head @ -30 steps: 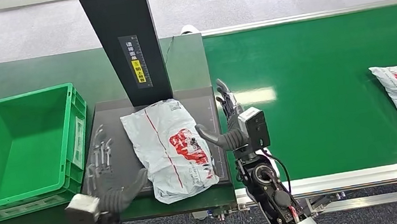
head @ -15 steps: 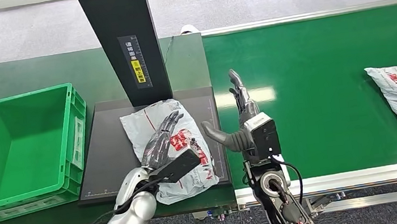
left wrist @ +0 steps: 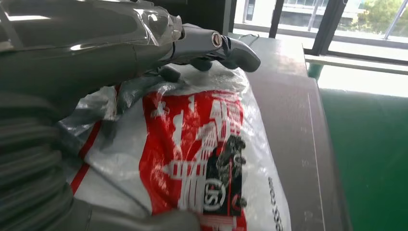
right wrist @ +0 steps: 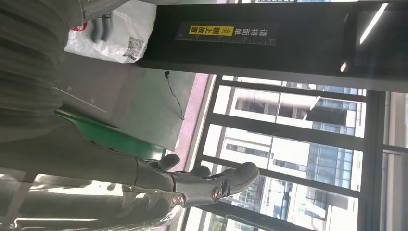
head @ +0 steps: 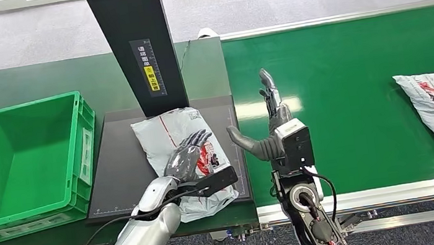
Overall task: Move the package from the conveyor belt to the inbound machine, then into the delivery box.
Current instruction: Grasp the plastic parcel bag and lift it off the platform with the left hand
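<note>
while left hand rests on red-printed package, right hand hangs spread, empty.

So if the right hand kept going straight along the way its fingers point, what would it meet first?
Probably nothing soon. The right hand is open above the conveyor belt, fingers aimed away from the robot along the belt's left edge. That strip looks bare, though its height above the belt is unclear.

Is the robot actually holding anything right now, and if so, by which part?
The left hand lies on the package, over its red print; whether it grips is unclear. The right hand holds nothing, fingers spread above the belt.
</note>
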### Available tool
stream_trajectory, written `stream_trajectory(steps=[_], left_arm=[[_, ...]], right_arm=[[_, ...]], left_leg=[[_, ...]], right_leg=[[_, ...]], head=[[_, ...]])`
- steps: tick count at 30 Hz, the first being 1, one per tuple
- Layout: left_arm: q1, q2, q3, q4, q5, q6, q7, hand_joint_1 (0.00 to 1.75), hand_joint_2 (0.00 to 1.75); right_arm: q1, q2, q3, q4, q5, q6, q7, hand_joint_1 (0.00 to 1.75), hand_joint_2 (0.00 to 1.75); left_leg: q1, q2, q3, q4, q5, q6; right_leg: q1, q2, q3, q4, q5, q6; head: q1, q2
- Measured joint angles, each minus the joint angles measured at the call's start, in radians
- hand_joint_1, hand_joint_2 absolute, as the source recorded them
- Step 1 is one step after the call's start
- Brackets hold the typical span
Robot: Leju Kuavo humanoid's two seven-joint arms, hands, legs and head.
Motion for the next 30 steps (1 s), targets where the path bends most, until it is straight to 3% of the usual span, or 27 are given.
stream_trajectory(steps=[22,25,30], left_arm=[[0.028,0.004,0.067,-0.004,-0.019,0.088,-0.033,1.75,1.75],[0.059,0.007,0.099,-0.022,0.016,0.18,-0.087,1.75,1.75],[0.151,0.028,0.158,-0.144,0.123,0.41,-0.276,1.75,1.75]], right_arm=[[0.019,0.0,-0.018,-0.012,0.017,0.004,0.002,0.0,1.75],[0.032,-0.003,-0.019,-0.026,0.018,0.004,0.0,0.0,1.75],[0.056,-0.012,-0.02,-0.05,0.014,-0.003,-0.011,0.0,1.75]], left_leg=[[0.0,0.0,-0.001,0.0,0.0,0.0],[0.0,0.001,-0.001,0.0,0.0,0.0],[0.0,0.001,-0.003,0.0,0.0,0.0]], right_leg=[[0.0,0.0,-0.001,0.0,0.0,0.0],[0.0,0.0,-0.002,0.0,0.0,0.0],[0.0,0.0,-0.003,0.0,0.0,0.0]], head=[[0.0,0.0],[0.0,0.0],[0.0,0.0]])
